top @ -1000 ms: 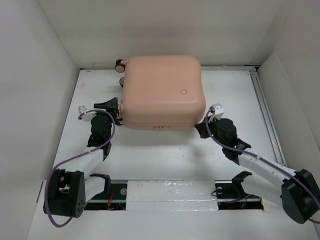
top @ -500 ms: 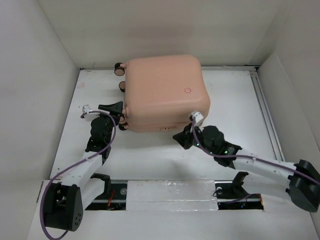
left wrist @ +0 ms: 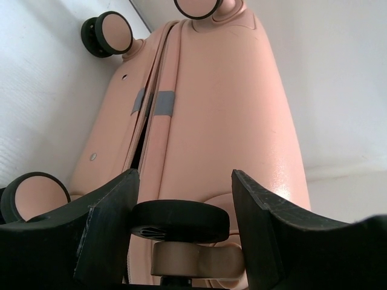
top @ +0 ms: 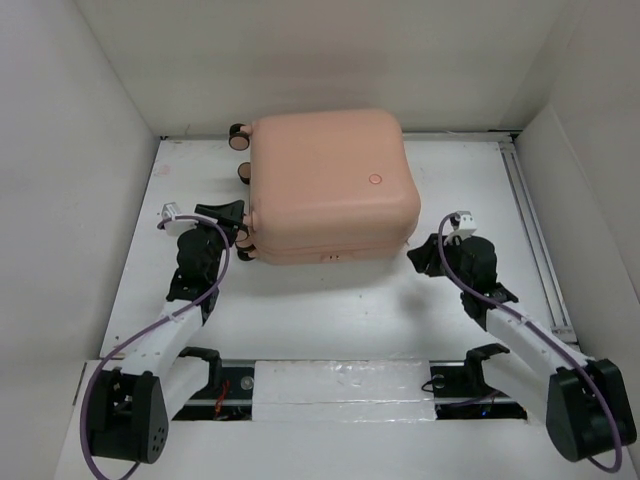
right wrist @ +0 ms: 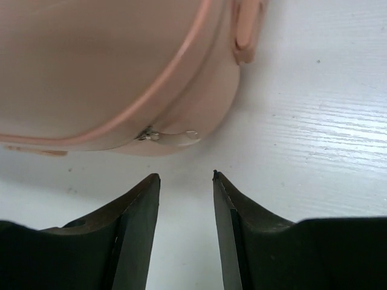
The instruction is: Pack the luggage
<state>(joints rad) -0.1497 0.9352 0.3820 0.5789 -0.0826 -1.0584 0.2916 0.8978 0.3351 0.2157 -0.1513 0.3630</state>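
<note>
One luggage (top: 325, 185), pale pink hard shell, is laid flat and closed on the white table (top: 330, 300), toward the far wall (top: 300, 60), wheel end to the left. One small round logo (top: 375, 180) is seen on the top shell. Four caster wheels are counted in the left wrist view: two far ones (left wrist: 112, 31) (left wrist: 196, 6), one near left (left wrist: 30, 196), and one near wheel (left wrist: 179, 220) sitting between the fingers. One grey patch (left wrist: 154, 103) is seen across the seam on that end.

The left gripper (top: 225, 222) is set against the left side of the case, fingers spread wide around that near wheel; whether the pads touch it cannot be told. The right gripper (right wrist: 184, 175) is held low over the table just beside the near right corner of the case, fingers parted by a narrow gap, nothing pinched. One metal zipper pull (right wrist: 147, 135) is seen at that corner.

White side walls are close on both sides. One purple cable (top: 130, 340) is looped along the left arm. One mounting rail (top: 340, 385) is seen at the near edge
</note>
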